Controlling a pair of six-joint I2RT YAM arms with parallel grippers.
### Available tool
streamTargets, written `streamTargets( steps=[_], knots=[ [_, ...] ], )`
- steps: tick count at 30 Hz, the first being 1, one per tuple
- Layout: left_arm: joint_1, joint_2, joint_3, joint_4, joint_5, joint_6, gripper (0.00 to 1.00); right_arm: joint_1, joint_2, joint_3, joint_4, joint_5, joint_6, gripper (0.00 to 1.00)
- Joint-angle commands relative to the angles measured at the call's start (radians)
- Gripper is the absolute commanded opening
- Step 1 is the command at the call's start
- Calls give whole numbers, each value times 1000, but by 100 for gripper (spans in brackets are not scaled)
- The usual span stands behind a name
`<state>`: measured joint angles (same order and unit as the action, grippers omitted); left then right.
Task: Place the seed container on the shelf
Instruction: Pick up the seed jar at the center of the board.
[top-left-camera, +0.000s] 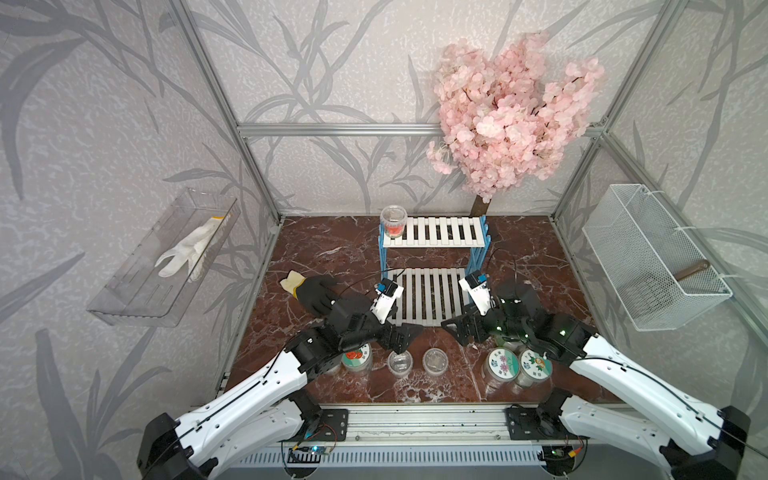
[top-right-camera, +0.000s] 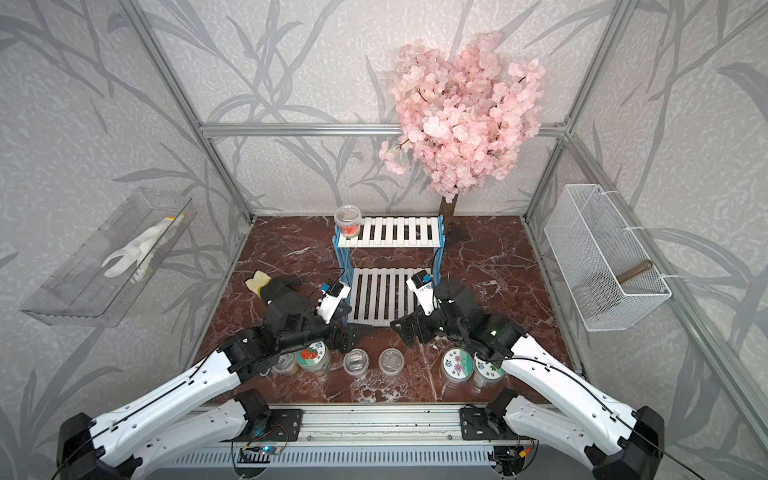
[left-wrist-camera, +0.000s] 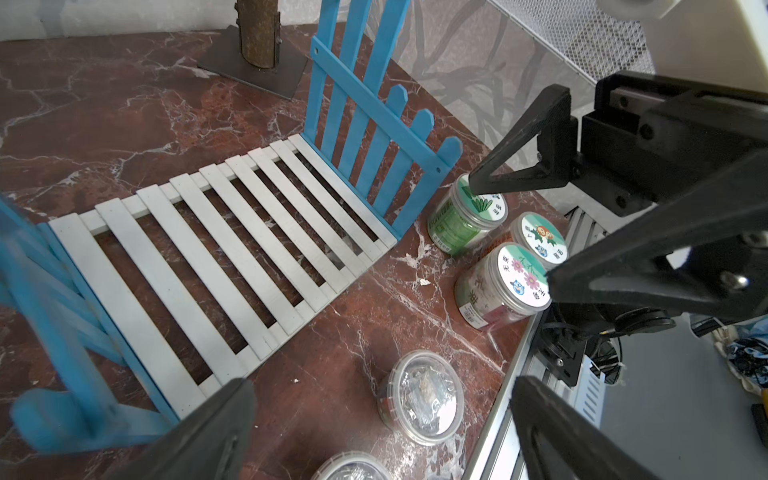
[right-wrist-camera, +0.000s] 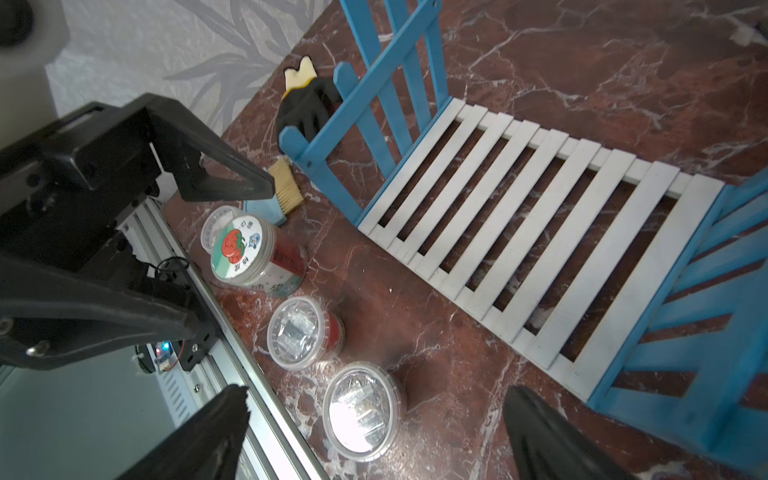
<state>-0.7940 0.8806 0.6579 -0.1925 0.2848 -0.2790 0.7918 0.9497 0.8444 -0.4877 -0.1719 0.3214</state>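
Both spread jaws hover near the clear seed container (top-left-camera: 433, 360) (untouched).

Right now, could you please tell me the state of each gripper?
Left gripper: open, holding nothing.
Right gripper: open, holding nothing.
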Motion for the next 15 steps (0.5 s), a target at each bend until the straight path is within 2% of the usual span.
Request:
streamTargets(
  steps=[1,6,10,15],
  knots=[
    [-28,-13,-20,-6,-43,13,100,43,-8,-26,-25,109,6,99],
    [-99,-26,-41,-45,-85,19,100,56,-99,-147,89,18,-5,99],
    [-165,-21,-50,-82,-157,39,100,57,-154,-225,120,2,5,100],
    [-209,2,-50,-91,-187,63,99,59,-140,-255,124,-50,-13,94]
  ],
)
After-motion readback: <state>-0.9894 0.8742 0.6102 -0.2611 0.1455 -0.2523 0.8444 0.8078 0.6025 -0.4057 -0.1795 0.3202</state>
